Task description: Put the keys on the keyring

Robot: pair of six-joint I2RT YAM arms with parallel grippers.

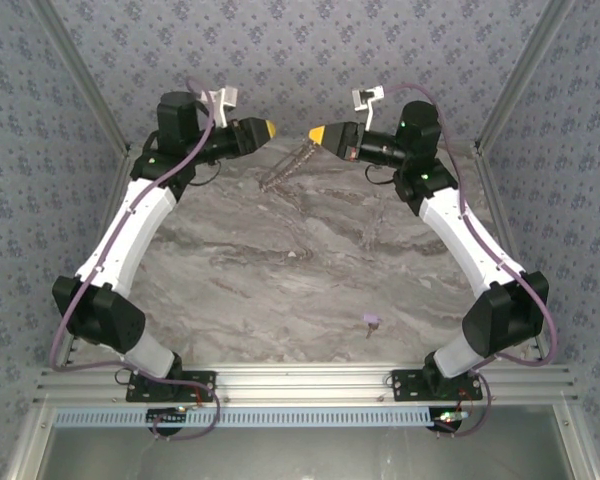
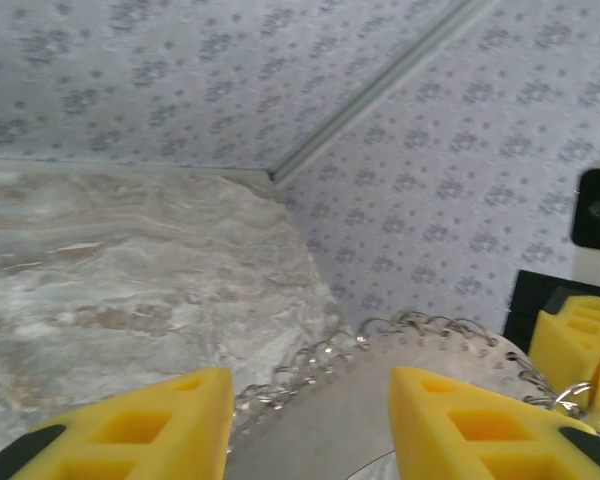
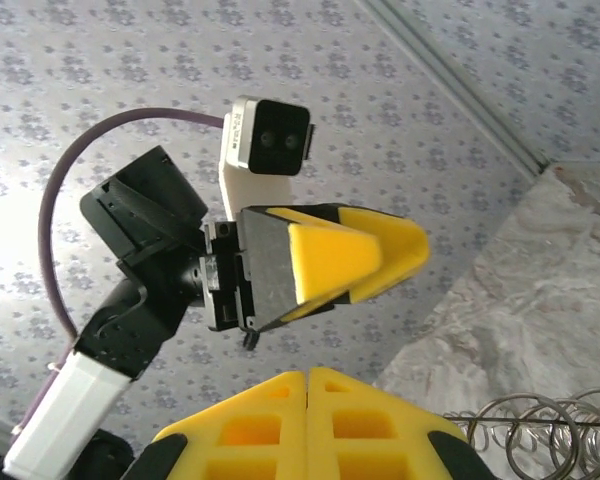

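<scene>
Purple-headed key (image 1: pixel 370 322) lies loose on the marble table (image 1: pixel 280 290), lower centre-right; farther back, upper centre, the keyring (image 1: pixel 285 168) sits between the left gripper (image 1: pixel 268 128), fingers spread, and the right gripper (image 1: pixel 315 134), fingers pressed together.

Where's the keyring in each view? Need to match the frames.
Top external: keyring upper centre, seen edge-on.
Left wrist: lower centre-right, its fringe arcing across.
Right wrist: bottom-right corner, wire loops.
Shared landmark: left gripper, yellow-tipped.
</scene>
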